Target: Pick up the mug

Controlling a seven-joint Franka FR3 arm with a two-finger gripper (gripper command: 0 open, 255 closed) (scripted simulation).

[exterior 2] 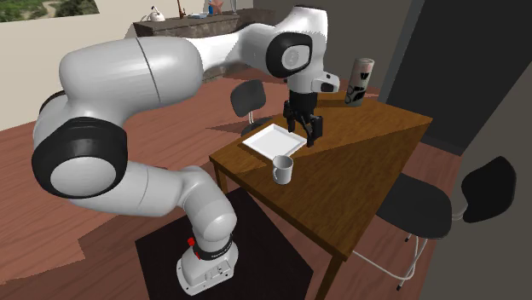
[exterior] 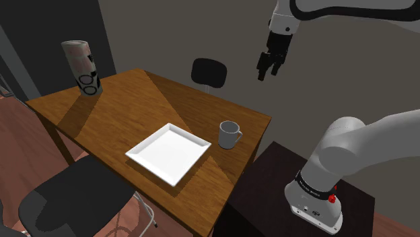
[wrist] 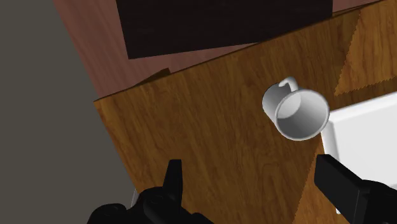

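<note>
White mug [exterior: 229, 134] stands upright on the wooden counter [exterior: 121, 101] at the shoulder view's centre, well below and left of the wide-open, empty end effector [exterior: 268, 73].

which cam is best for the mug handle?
Wrist view: the mug sits close, mouth toward the camera, handle plain on the side away from the plate. Shoulder view shows it upright beside the plate, handle partly seen. Second exterior view shows it near the table edge, handle unclear.
</note>
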